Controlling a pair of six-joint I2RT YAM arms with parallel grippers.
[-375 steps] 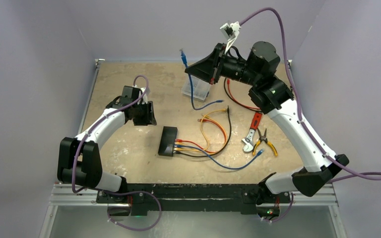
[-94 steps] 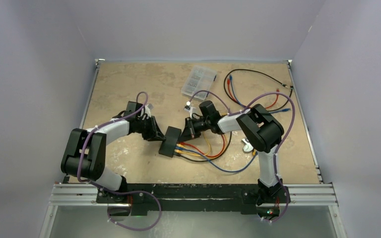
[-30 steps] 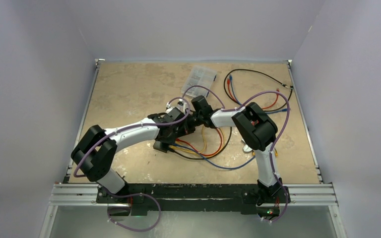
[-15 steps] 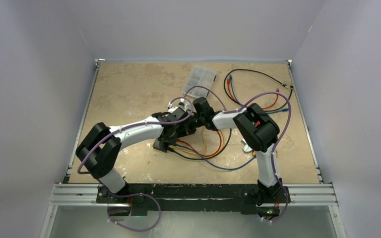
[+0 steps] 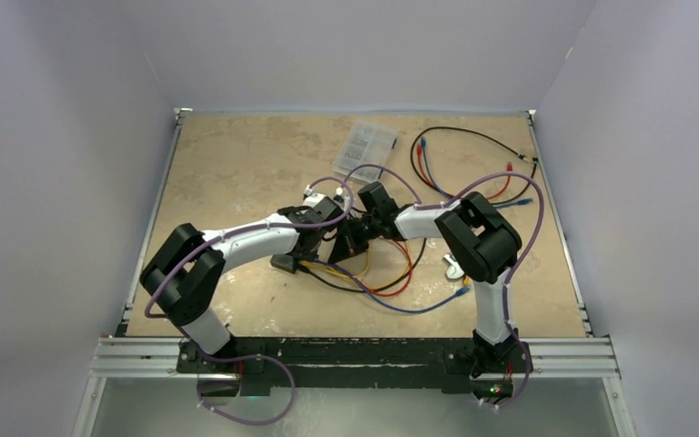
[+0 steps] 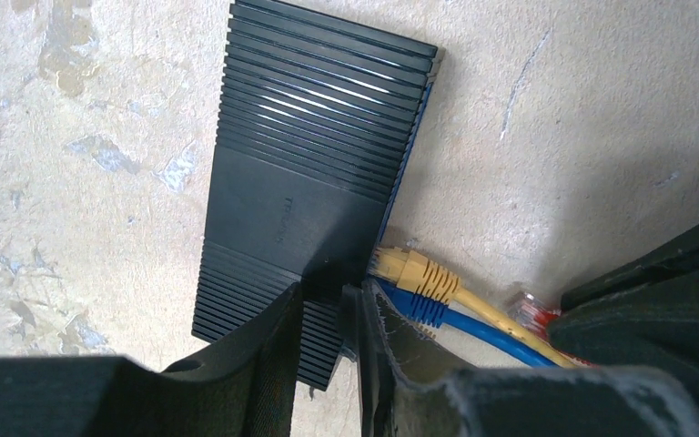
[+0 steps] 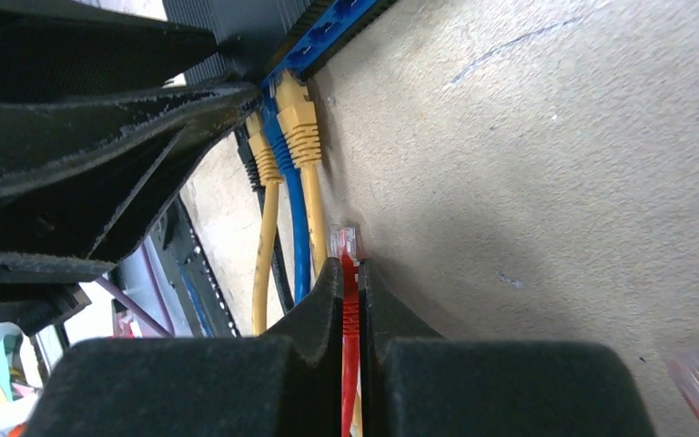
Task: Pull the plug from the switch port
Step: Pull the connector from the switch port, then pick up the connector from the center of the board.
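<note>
Right wrist shows our right jaws clenched on the red plug, apart from the switch yet near its ports. Our left jaws pinch the switch's corner, flat on the worktop.

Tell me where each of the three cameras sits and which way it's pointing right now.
Top external: above and behind the robot, looking down on the table; the left arm and right arm show whole.
Left wrist: on the left arm, looking down on the switch; the left gripper, part open, sits at its port edge.
Right wrist: low, looking along the table at the ports; the right gripper pinches the red plug, free of the switch.
Shared: both wrist views show switch, yellow plug, blue plug, red plug.
</note>
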